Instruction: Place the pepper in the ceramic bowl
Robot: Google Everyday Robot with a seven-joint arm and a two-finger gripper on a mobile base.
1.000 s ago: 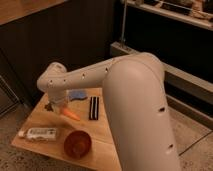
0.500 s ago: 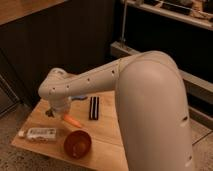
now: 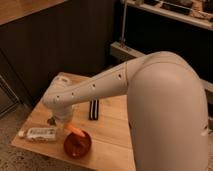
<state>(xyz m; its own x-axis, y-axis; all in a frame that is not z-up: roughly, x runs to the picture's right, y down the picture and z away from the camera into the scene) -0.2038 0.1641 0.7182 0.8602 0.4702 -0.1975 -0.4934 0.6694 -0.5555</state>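
Fig. Single-arm robot at a light wooden surface, camera view. The white arm, w/ its bulky shoulder filling the right foreground, reaches across the surface toward the left edge and bends down there. The pincer hangs at the arm's end over the front-left part of the surface, just behind the bowl. It is narrow, jaws closed on the upper end of the slim, tapered, bright orange pepper.

The pepper slants down to the right, w/ its free end over the back rim of the round, glossy, reddish-brown ceramic bowl. Whether pepper and rim touch cannot be told. The bowl sits by the front edge, left of centre, approx. below the pincer.

A white tube lies flat near the front-left corner, beside the bowl but apart from it. The pepper's small dark top sticks out just beside the pincer. A dark, narrow, oblong object lies near the centre of the surface, its long side running front to back.

Bkgd.: dark panelled wall behind the far edge, and a metal rack at upper right.
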